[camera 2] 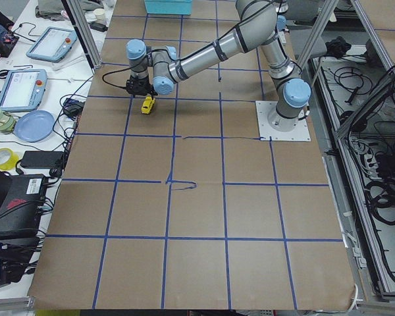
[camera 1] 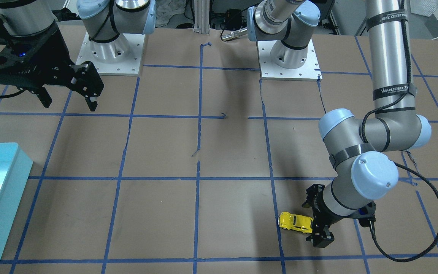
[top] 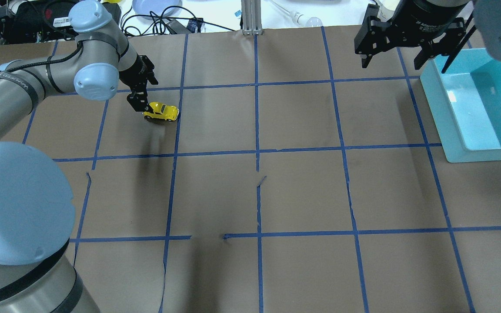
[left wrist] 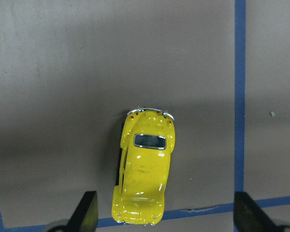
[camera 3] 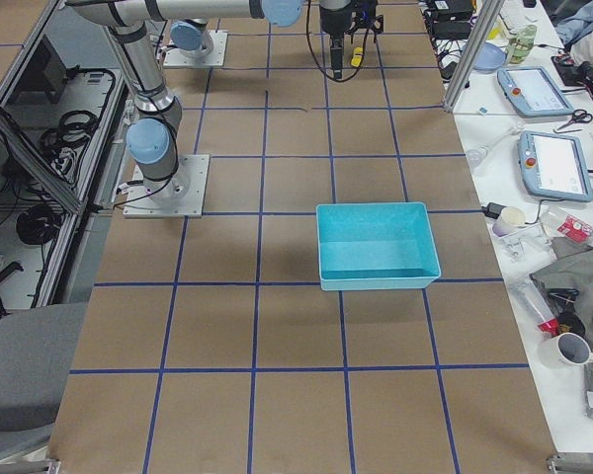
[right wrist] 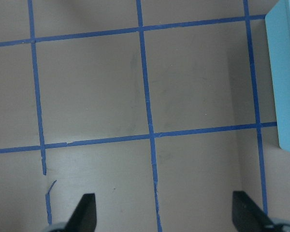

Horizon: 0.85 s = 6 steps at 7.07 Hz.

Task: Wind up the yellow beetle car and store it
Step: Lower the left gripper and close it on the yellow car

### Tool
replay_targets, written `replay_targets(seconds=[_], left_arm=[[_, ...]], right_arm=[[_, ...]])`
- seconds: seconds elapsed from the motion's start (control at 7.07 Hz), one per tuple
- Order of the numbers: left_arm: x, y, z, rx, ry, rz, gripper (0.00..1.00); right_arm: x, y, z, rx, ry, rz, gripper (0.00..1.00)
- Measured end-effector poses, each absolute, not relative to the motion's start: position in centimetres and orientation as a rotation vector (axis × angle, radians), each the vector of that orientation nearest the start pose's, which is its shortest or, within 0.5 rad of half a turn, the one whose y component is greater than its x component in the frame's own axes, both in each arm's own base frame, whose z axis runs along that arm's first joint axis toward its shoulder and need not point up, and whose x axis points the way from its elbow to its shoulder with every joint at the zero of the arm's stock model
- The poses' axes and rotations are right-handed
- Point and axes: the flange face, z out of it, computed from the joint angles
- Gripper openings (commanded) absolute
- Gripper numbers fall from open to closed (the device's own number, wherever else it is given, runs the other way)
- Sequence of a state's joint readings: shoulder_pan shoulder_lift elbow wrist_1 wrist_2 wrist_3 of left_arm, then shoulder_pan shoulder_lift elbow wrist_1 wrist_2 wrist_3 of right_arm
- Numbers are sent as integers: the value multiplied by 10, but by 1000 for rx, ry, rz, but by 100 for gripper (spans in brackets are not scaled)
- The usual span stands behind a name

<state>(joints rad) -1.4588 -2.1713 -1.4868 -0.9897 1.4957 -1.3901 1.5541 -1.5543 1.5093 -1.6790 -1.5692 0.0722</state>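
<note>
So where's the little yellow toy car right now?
In the overhead view the yellow beetle car sits on the left side of the table, toward the far edge, just below the open left gripper; the teal bin is across on the right.

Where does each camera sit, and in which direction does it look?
Front-facing: across the table, facing the robot; bases on top, left gripper by the yellow beetle car.
Overhead: behind the robot, looking forward and down; right gripper near the blue bin.
Exterior left: table's end, along it; left arm reaches the car.
Exterior right: opposite end; both bases at view's left.
Left wrist: straight down on the car; left gripper open.
Right wrist: down on the table; right gripper open.
Shared: front-facing and overhead show car and bin.
</note>
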Motion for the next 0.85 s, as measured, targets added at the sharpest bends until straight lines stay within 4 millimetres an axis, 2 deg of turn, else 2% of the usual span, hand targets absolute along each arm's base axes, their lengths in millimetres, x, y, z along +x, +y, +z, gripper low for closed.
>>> replay_targets(seconds=[0.85], left_arm=[[-65,-694,189,-2189,2348,80,100]], right_arm=[[126,-506,518,10,3134,-139,100]])
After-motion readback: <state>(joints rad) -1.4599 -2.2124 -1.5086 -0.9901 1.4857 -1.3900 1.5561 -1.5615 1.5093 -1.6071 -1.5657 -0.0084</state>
